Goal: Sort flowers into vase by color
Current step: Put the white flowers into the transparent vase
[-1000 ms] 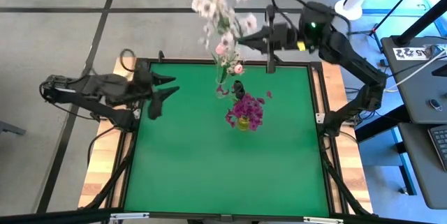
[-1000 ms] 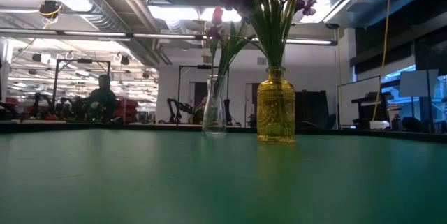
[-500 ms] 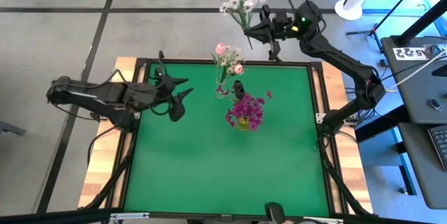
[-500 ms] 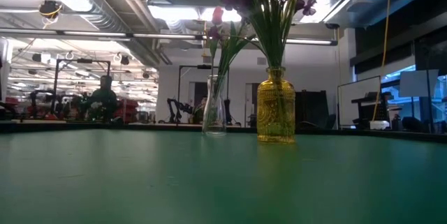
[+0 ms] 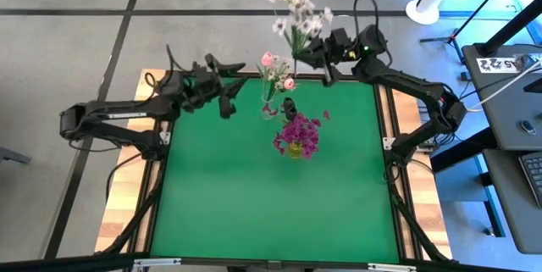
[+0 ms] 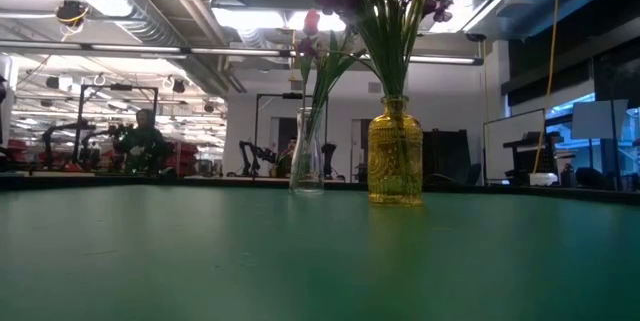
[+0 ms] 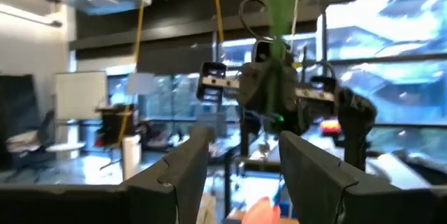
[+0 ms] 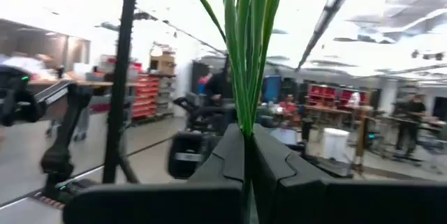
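Right gripper (image 5: 312,49) is clamped on the green stems of the white flowers (image 5: 298,5), held above the table's far edge. Left gripper (image 5: 239,88) hangs nearby, fingers apart, empty, aimed at that bunch. Pink buds sit in the clear vase (image 6: 307,153), magenta clusters in the amber vase (image 6: 395,152). For a hand-over, take the stems low, close fully, then release the right; keep blossoms clear of the pink buds.

You get even overhead light on the green table (image 5: 254,204), with few shadows. Ceiling lamps (image 6: 260,19) glare in the low view. Both wrist views are blurred, backgrounds washed out.
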Robot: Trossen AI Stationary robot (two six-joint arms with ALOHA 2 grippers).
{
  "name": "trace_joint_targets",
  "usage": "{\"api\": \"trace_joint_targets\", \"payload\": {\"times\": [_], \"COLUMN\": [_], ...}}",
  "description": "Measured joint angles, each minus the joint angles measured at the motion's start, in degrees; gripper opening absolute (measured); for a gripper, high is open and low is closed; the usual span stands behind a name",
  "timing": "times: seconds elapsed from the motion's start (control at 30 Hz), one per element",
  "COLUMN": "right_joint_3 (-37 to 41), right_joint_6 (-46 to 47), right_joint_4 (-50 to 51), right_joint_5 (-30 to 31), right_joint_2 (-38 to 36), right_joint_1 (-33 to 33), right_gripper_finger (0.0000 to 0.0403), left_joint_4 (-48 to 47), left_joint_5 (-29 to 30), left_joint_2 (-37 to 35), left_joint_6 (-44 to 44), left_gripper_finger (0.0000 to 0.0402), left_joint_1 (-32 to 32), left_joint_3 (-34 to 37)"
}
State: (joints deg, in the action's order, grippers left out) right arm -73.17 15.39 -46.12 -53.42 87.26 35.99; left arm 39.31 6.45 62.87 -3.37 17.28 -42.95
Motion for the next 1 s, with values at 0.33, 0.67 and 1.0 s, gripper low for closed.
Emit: {"api": "trace_joint_targets", "payload": {"times": [0.33, 0.67, 1.0], "right_joint_3": [0.00, 0.00, 0.00], "right_joint_6": [-5.17, -5.25, -6.26], "right_joint_4": [4.78, 9.83, 13.87], "right_joint_5": [4.39, 4.16, 4.03], "right_joint_2": [0.02, 0.02, 0.02], "right_joint_1": [-4.85, -4.90, -4.90], "right_gripper_finger": [0.0002, 0.0002, 0.0002], "left_joint_4": [4.22, -2.05, -3.38], "left_joint_5": [-11.24, -11.33, -9.74], "left_joint_2": [16.75, 22.31, 22.32], "left_joint_6": [2.98, 0.69, 1.59], "left_gripper_finger": [0.0172, 0.0172, 0.0141], "left_joint_1": [1.37, 0.63, 0.31], "left_joint_3": [-15.82, -26.56, -27.03]}}
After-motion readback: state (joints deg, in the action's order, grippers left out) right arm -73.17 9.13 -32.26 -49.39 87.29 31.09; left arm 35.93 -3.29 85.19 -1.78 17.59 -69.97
